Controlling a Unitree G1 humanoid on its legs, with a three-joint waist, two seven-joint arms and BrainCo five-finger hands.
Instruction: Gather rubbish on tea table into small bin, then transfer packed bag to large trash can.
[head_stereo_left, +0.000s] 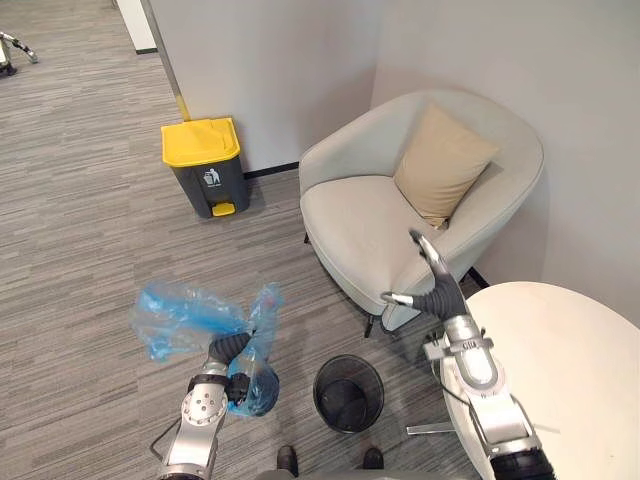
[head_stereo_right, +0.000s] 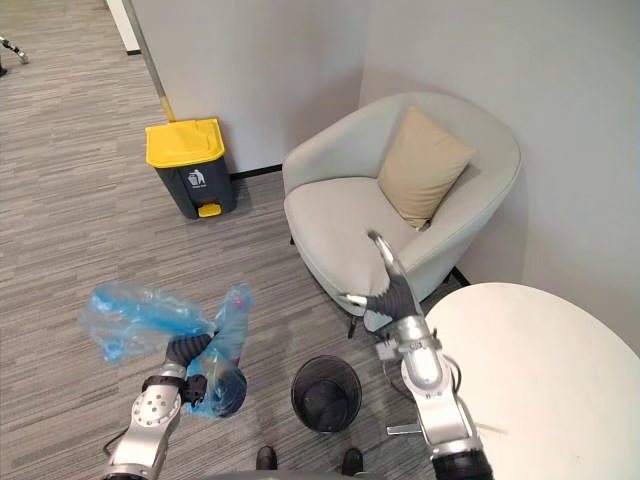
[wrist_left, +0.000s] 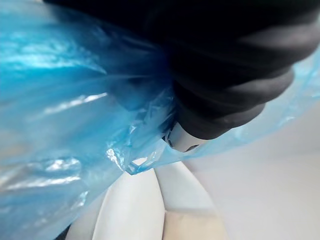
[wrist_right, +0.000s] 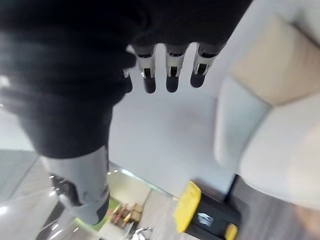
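Note:
A crumpled blue plastic bag (head_stereo_left: 180, 316) hangs above the carpet at the lower left, its neck bunched in my left hand (head_stereo_left: 228, 350), which is shut on it. Up close, the bag (wrist_left: 65, 100) wraps around that hand's dark cover (wrist_left: 230, 80). The small black mesh bin (head_stereo_left: 348, 392) stands on the floor just right of the bag, unlined. The large grey trash can (head_stereo_left: 205, 165) with a yellow lid, closed, stands by the far wall. My right hand (head_stereo_left: 432, 283) is raised in front of the armchair, fingers (wrist_right: 172, 75) straight, holding nothing.
A pale armchair (head_stereo_left: 370, 225) with a tan cushion (head_stereo_left: 440, 165) fills the corner. The round white tea table (head_stereo_left: 570, 370) sits at the lower right, its visible top bare. Open grey carpet (head_stereo_left: 90, 230) lies between me and the trash can.

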